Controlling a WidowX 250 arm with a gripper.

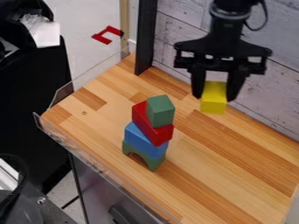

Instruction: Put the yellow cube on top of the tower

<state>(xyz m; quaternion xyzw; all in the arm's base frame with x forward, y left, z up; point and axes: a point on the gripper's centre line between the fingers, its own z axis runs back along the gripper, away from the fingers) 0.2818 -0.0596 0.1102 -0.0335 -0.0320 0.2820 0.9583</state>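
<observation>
My gripper (217, 92) hangs at the upper right of the camera view, shut on the yellow cube (213, 98), with one finger on each side of it. The cube is held up in the air, to the right of the tower and apart from it. The tower stands upright left of the middle of the table: a green arch (153, 162) at the bottom, a blue block (144, 141) on it, a red block (151, 124) above that, and a green cube (161, 111) on top.
The wooden table (234, 175) has a clear raised edge (93, 164) along its left and front sides. A grey plank wall (175, 33) and a black post (146, 37) stand behind it.
</observation>
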